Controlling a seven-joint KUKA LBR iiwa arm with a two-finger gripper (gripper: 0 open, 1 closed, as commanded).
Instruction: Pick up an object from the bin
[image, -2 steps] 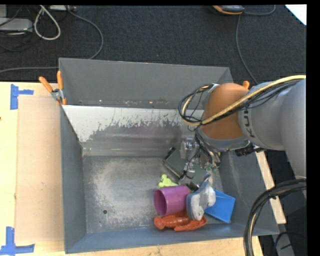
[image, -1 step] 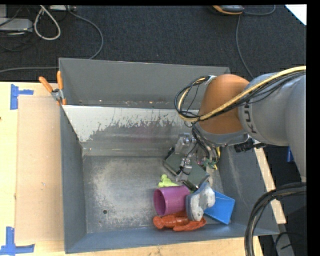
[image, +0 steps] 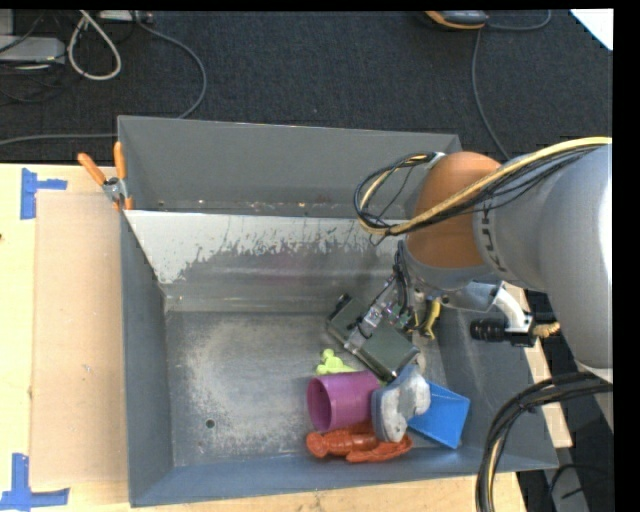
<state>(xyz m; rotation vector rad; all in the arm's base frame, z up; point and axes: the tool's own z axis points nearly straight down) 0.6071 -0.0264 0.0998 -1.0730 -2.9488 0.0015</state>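
1. Lying on the bin floor, touching the upper edge of the purple cup (image: 343, 399): a small yellow-green piece (image: 333, 362), the thing closest under the tool.
2. Just above the purple cup and right beside the yellow-green piece: the dark gripper (image: 362, 338), tilted down towards them. Cannot tell whether it is released or clenched.
3. Purple cup on its side, mouth turned left.
4. Pressed against the cup's right side: a grey-white lump (image: 400, 405).
5. Further right of the cup, beyond the lump: a blue piece (image: 446, 418), near the bin's right wall.
6. Just below the cup, touching it: a red-orange thing (image: 356, 445), stretched lengthwise.
7. Left of the cup: bare floor of the grey bin (image: 230, 370).
8. Up and right of the cup: orange cover (image: 450, 220) on the arm, ringed by cables.
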